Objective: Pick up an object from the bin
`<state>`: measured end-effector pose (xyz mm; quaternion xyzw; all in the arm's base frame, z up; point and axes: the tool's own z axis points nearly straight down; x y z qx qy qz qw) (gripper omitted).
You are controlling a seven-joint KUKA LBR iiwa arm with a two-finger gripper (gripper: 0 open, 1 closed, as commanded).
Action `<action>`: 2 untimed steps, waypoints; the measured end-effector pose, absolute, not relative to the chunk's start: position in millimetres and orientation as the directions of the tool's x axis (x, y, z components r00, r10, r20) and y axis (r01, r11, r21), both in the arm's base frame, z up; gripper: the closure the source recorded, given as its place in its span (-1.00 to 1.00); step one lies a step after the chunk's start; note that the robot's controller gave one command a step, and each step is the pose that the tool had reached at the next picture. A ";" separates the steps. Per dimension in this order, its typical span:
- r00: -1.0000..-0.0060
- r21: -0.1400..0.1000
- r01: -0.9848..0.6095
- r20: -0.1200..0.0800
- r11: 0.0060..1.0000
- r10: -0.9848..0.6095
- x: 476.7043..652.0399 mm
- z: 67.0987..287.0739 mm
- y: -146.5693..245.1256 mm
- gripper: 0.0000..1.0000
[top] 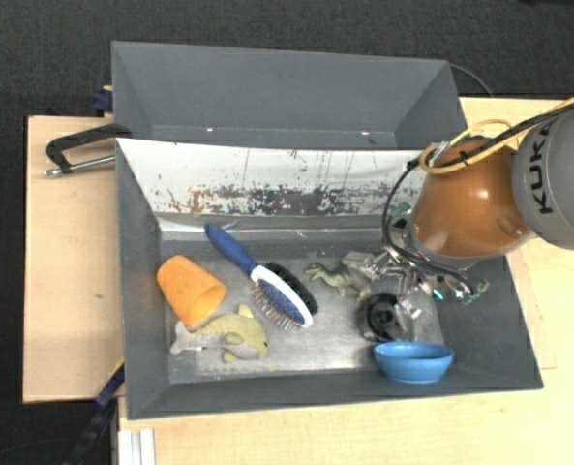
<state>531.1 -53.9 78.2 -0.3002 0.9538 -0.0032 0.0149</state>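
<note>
Lying just below and left of your gripper (405, 294), a black ring (377, 316) rests on the bin (499, 347) floor; you cannot tell whether the gripper is spread or closed. A blue bowl (412, 361) sits just below, a green lizard (330, 277) left, a brush (263, 281) farther left.

Bin (141, 289) — matt grey metal; bowl (413, 361) — glossy plastic.

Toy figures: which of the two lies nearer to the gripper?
The small green figure, just left of the gripper in the view; the pale yellow figure lies farther left, beside the orange cup.
</note>
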 end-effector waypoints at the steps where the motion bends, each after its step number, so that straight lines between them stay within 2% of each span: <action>1: -0.819 -0.015 -0.573 -0.028 0.819 -0.574 532.1 80.9 -53.0 1.00; 2: -0.713 -0.006 -0.701 -0.009 0.713 -0.701 589.0 80.2 -77.5 1.00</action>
